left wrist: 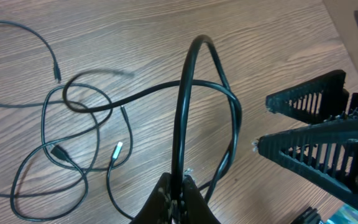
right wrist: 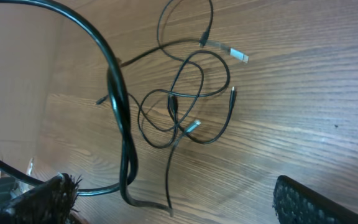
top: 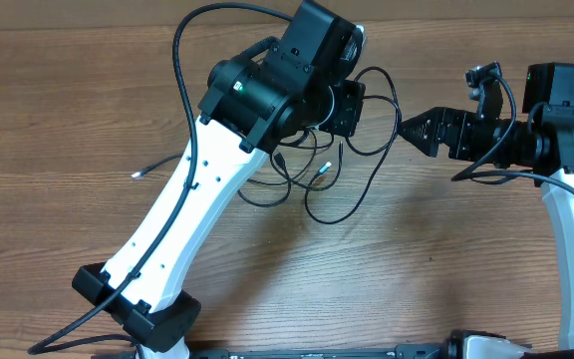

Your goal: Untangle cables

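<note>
1. Nearest, the left arm [top: 182, 199] starts at the near edge of the surface [top: 446, 279], left of its middle, and slants up and away toward the far edge.
2. Past it, around the middle of the surface, lie the cables [top: 312, 184]: thin black cords in loose, overlapping loops that cross one another in several places.
3. One strand runs out of the tangle under the left arm toward the left edge and ends in a light-tipped plug [top: 138, 174], well apart from the rest.
4. Two more plug ends lie inside the loops: a silver-tipped plug [left wrist: 118, 149] and, near it, a black plug [left wrist: 58, 152].
5. Farther on, above the far side of the tangle, the left pincer [left wrist: 179, 193] is clamped on one of the cables. The pinched strand [left wrist: 182, 106] arches up from between the fingers in a tall loop, off the surface, and drops back into the other cords.
6. Level with that loop, on the side toward the right edge, the right pincer [top: 407, 130] points at the left pincer, its fingers spread wide with nothing between them.
7. Its fingertips [left wrist: 269, 102] stand near the raised loop, apart from it.
</note>
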### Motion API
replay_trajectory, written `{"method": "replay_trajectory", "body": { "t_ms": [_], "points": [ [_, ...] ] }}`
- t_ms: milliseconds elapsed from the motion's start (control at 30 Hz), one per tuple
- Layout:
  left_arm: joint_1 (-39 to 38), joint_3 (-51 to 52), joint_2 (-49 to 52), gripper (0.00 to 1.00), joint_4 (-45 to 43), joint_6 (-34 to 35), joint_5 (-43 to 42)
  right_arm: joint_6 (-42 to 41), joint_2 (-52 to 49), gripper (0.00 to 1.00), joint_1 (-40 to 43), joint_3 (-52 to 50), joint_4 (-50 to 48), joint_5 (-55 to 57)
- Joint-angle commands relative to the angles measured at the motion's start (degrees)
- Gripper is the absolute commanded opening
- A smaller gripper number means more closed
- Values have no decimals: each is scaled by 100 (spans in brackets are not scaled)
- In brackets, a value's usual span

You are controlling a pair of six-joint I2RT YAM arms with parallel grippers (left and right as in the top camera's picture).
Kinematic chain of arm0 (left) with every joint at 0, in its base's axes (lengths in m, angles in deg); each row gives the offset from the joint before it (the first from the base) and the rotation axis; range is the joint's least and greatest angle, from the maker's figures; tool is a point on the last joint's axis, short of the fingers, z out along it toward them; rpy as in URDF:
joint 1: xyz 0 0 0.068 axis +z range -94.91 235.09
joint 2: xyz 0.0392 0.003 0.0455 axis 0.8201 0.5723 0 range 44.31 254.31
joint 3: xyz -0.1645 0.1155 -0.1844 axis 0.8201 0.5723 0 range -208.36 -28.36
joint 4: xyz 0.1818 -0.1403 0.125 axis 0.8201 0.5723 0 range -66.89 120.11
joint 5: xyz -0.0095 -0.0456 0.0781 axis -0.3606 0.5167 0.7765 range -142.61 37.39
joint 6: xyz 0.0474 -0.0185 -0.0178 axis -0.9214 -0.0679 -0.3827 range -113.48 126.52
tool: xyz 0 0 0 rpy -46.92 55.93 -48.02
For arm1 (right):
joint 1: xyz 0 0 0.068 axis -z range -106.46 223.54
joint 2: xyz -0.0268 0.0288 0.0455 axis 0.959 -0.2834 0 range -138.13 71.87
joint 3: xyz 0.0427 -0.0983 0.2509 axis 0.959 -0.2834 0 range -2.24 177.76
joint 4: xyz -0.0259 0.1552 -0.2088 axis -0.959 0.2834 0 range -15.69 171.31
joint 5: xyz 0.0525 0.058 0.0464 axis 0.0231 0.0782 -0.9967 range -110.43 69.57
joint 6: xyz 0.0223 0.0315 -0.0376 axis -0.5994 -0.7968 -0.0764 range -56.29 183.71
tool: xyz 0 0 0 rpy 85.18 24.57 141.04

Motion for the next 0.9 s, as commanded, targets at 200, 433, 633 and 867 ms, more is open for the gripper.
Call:
{"method": "replay_trajectory", "body": {
  "t_ms": [200, 433, 633, 867],
  "points": [
    [59, 4, -17, 4, -232, -90, -610, 15, 20, 52, -210, 142, -564, -149],
    [59, 4, -17, 4, -192, -92, -595, 17, 20, 9, -481, 142, -761, -144],
    [59, 22, -2, 4, -9, -127, -74, 7, 20, 4, -509, 142, -710, 35],
    [59, 264, 249, 4, 98, -79, 573, 0, 20, 4, -509, 142, -498, 42]
  ]
}}
